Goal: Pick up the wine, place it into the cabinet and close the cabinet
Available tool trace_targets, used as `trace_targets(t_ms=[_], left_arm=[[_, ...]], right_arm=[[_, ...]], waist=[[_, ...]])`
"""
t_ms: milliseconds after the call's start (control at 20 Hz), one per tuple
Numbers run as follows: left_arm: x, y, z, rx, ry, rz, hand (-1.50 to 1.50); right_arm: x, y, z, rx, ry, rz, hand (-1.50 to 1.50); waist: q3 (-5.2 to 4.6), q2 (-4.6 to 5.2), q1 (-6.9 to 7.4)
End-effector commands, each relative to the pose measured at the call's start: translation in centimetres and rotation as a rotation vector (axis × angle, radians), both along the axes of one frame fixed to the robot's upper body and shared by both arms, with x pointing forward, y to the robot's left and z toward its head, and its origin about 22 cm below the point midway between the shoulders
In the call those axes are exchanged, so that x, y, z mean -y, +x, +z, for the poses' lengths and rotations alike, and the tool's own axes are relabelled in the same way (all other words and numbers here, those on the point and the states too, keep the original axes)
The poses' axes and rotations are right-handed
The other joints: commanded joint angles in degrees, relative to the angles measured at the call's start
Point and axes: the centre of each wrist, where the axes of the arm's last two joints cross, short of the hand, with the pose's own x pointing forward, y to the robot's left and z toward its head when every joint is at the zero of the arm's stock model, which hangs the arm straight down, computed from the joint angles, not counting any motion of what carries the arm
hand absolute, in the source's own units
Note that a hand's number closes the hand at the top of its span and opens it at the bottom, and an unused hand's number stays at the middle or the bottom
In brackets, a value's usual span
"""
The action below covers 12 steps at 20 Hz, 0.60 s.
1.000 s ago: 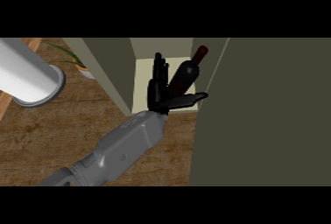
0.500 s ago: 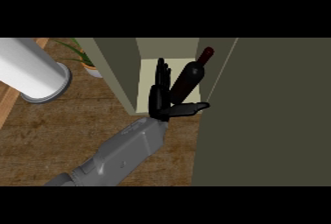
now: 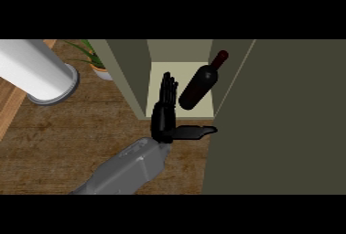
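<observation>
The dark wine bottle (image 3: 198, 89) stands inside the open cabinet on its pale shelf (image 3: 157, 72), neck leaning toward the upper right. My left hand (image 3: 164, 119) is just left of the bottle at the cabinet's front edge. It is open, fingers straight and pointing into the cabinet, thumb stretched right below the bottle. A narrow gap separates the fingers from the bottle. The cabinet door (image 3: 283, 119) is swung open at the right, a large dark olive panel. My right hand does not show.
A thick white cylinder (image 3: 34, 68) stands at the upper left on the wooden counter (image 3: 67, 132). A small potted plant (image 3: 93, 59) sits by the cabinet's left wall (image 3: 125, 77).
My left hand has drawn back and left from the bottle. The bottle stays on the shelf.
</observation>
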Motion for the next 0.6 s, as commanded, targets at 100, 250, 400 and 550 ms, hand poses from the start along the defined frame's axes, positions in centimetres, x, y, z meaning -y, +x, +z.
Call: trace_targets(t_ms=[100, 250, 400, 550], left_arm=[[-0.9, -4.0, 0.3, 0.041, 0.022, -0.108, -1.50], [-4.1, -3.2, 0.2, 0.055, 0.015, -0.125, -1.50], [-6.2, -5.5, 3.3, 0.057, 0.018, -0.152, -1.50], [-6.9, -7.2, 4.1, 0.068, 0.027, -0.170, -1.50]], right_arm=[[0.9, -0.3, -0.4, 0.003, -0.012, -0.017, -1.50], [1.1, 0.5, 0.1, 0.019, -0.012, -0.023, -1.50], [1.5, 0.4, -1.0, 0.018, -0.020, -0.049, -1.50], [1.9, 0.1, -1.3, 0.013, -0.030, 0.004, -1.50]], waist=[[0.02, -0.15, 0.34], [0.00, 0.04, 0.10], [0.05, -0.18, 0.81], [0.04, -0.12, 0.54]])
